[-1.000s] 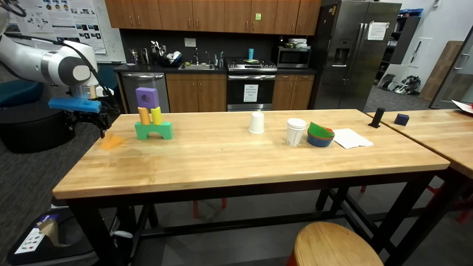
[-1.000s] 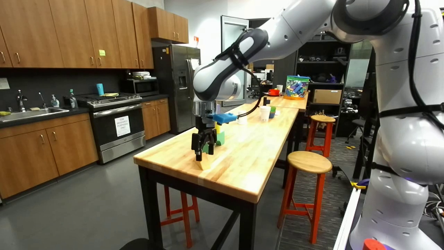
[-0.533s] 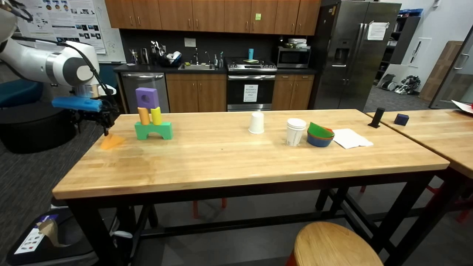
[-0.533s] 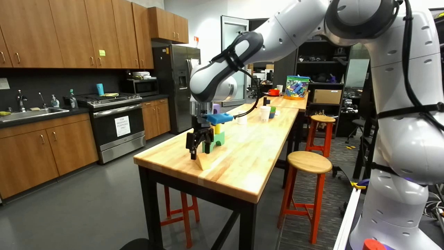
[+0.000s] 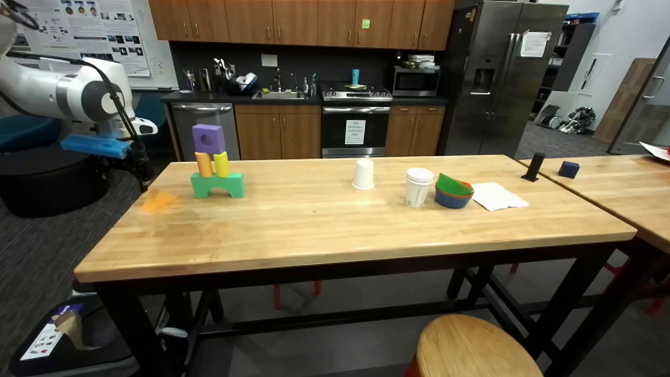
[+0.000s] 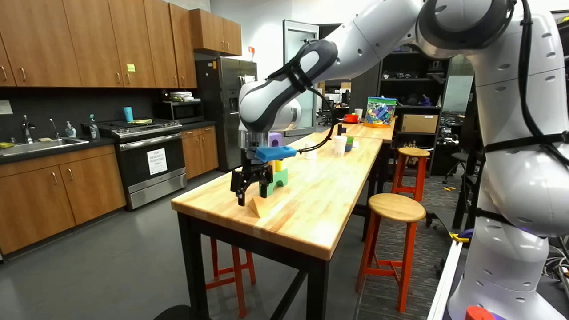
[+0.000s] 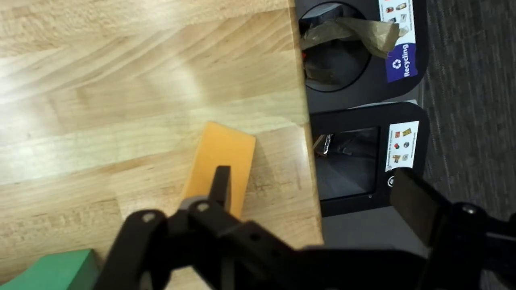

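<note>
Spread wide, with nothing between: fingers [image 7: 413, 205] of the gripper [image 6: 252, 197], pointing down by one end of the wooden table [image 7: 100, 161]. In the wrist view, one fingertip over the orange wedge [image 7: 221, 149], the other at 3 o'clock from it, out past the table edge. Contact with the wedge: impossible to tell.

Just beside, at about 5 o'clock from the gap in an exterior view: the wedge itself, lying on a broad side near that edge. Smooth and plain, bright orange in the wrist view, paler and triangular in outline in both exterior views, with no marks to be seen.

As for progress, judged from the present layout: no grip on the wedge, no lift. Apparently done, between 2 and 3 o'clock from the wedge in an exterior view: green arch [image 5: 218, 180] at the bottom, orange cylinder [image 5: 203, 164] and yellow cylinder [image 5: 222, 164] upright on it, purple block [image 5: 215, 141] with a round hole bridging both. Left, as far as visible: the wedge, loose on the tabletop and apart from those pieces.

Farther out, toward 3 o'clock: upturned white cup [image 5: 363, 174], stacked cups [image 5: 417, 188], nested bowls [image 5: 453, 200], white sheet [image 5: 497, 196]. Below the tabletop in the wrist view: recycling bin [image 7: 354, 100] between 1 and 2 o'clock from the wedge, second bin [image 7: 350, 206] around 3 o'clock.
</note>
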